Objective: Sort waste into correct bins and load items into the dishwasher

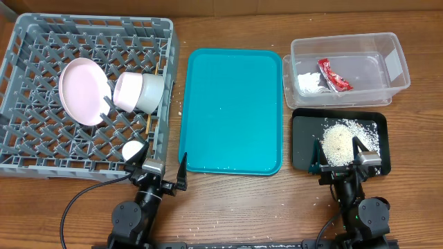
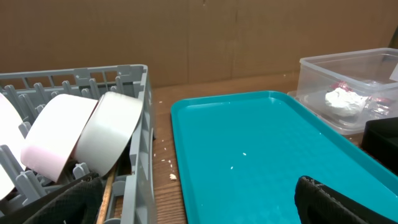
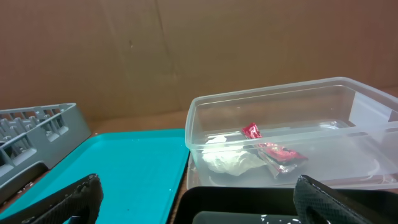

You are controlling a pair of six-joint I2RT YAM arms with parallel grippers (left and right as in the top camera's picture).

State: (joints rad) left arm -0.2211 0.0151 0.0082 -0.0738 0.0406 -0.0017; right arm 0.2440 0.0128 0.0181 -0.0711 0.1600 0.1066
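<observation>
Over at 9 o'clock on the wooden table (image 1: 235, 207) sits the big square grey plastic dish rack (image 1: 90, 24). The round light pink plate (image 1: 83, 91) is tilted up on its edge among the pegs. Right beside it at its 3 o'clock, the small round white bowl (image 2: 53, 140) and the small round pale pink bowl (image 2: 111, 138) lie on their sides, touching each other. The thin wooden chopsticks (image 2: 106, 194) are tucked by the rack's 3 o'clock wall, just under the bowls. I can only really make out one stick, so can't tell about the second.

Dead centre is the large teal rectangular serving tray (image 1: 232, 111), with a couple of stray grains on it.

Up at 2 o'clock, the clear rectangular plastic tub (image 1: 346, 38) holds the small red foil wrapper (image 1: 333, 75) and the crumpled white paper scrap (image 1: 309, 83), side by side. Just below it at 4 o'clock, the flat black rectangular tray (image 1: 304, 131) has the heap of loose white rice grains (image 1: 339, 138) in it.

The left gripper (image 1: 158, 166) is down at 7 o'clock by the rack's corner, fingers spread wide and holding nothing. The right gripper (image 1: 339, 156) is at 5 o'clock over the black tray's near edge, also spread apart and empty.
</observation>
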